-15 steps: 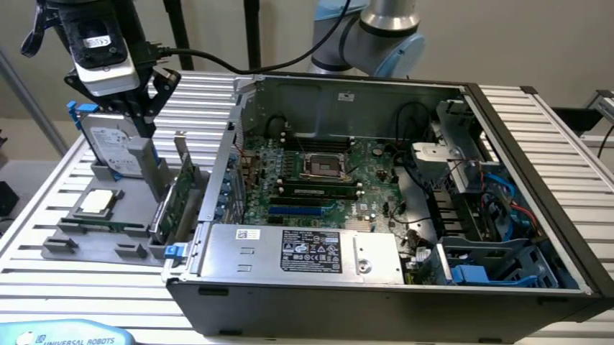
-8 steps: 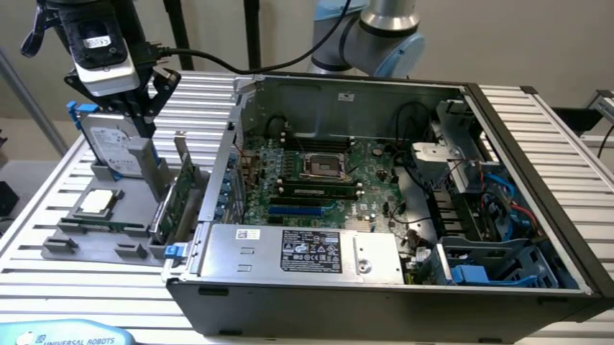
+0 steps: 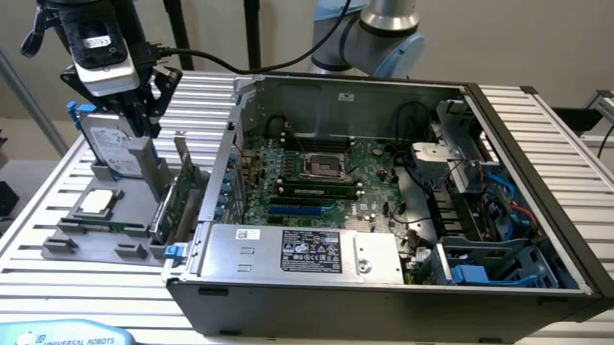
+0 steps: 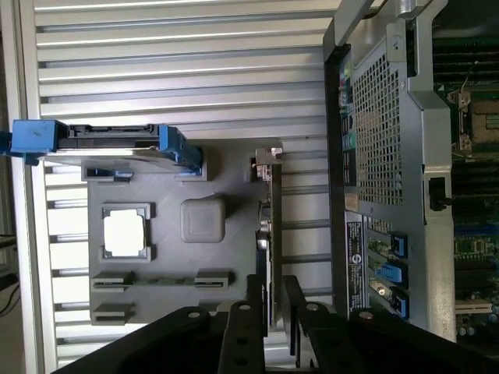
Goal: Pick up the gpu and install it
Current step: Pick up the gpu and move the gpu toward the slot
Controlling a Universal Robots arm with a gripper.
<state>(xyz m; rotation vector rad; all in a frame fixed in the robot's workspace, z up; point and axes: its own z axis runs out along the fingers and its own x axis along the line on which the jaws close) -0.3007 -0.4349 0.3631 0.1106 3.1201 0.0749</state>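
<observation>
Green gpu (image 3: 175,205) upright in grey holder (image 4: 168,257) | gripper (image 4: 273,284) slightly parted above its edge | risk: narrow gap, clipping and tilting it

The gpu (image 3: 180,198), a thin green card with a silver end bracket, stands on edge in the gray holder (image 3: 96,243) beside the case (image 3: 287,305).

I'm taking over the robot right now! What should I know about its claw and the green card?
Gripper: open and holding nothing. It hovers over the grey holder, with a finger on either side of the gpu's line.
gpu: stands on edge in the holder, beside the open computer case.
Done: gripper lined up with the card.
Left: gpu not yet gripped, not yet lifted, not yet in the case.
</observation>
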